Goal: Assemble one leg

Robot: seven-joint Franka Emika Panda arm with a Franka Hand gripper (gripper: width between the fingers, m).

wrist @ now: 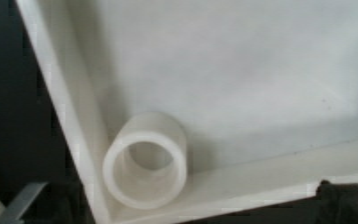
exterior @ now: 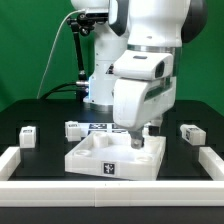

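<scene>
The large white square piece (exterior: 112,158) lies at the table's front centre with a tag on its front wall. My gripper (exterior: 140,135) hangs low over its back corner on the exterior view's right. In the wrist view my gripper (wrist: 185,203) is open: its dark fingertips (wrist: 19,203) stand wide apart with nothing held between them. Under them are the piece's inner floor (wrist: 229,80), its rim and a round socket (wrist: 149,160) in the corner. Four small white legs lie on the table: one at the exterior view's left (exterior: 28,133), one left of centre (exterior: 73,129), one mostly hidden behind my gripper, one at the right (exterior: 190,132).
The marker board (exterior: 100,126) lies behind the square piece, partly hidden by the arm. A low white border (exterior: 20,163) runs along the table's left, right and front. The robot base and a cable stand at the back.
</scene>
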